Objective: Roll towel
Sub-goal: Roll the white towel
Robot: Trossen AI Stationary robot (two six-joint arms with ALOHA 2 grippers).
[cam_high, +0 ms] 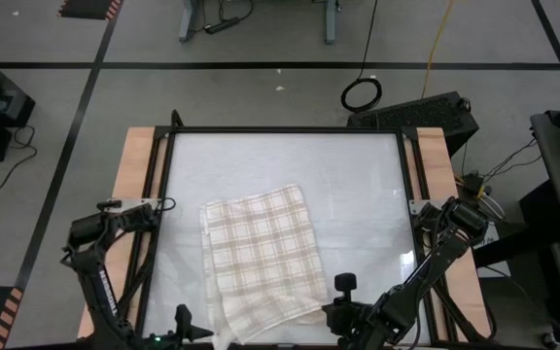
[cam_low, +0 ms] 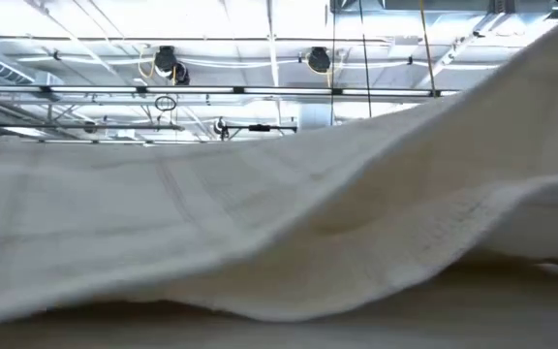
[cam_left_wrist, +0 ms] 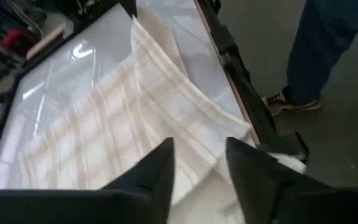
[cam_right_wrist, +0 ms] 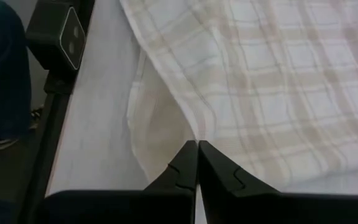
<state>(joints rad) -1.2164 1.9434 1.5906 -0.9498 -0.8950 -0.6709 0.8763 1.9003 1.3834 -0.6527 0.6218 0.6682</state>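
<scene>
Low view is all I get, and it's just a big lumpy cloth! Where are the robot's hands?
Observer: From above, the towel lies spread on the table, and both hands are at its near edge.
Operator: Is one grabbing it?
Observer: The right hand is shut, and cloth folds run up to its tips, so it seems to pinch the edge.
Operator: And the other one?
Observer: The left hand is open above a towel corner, with nothing between its fingers.
</scene>
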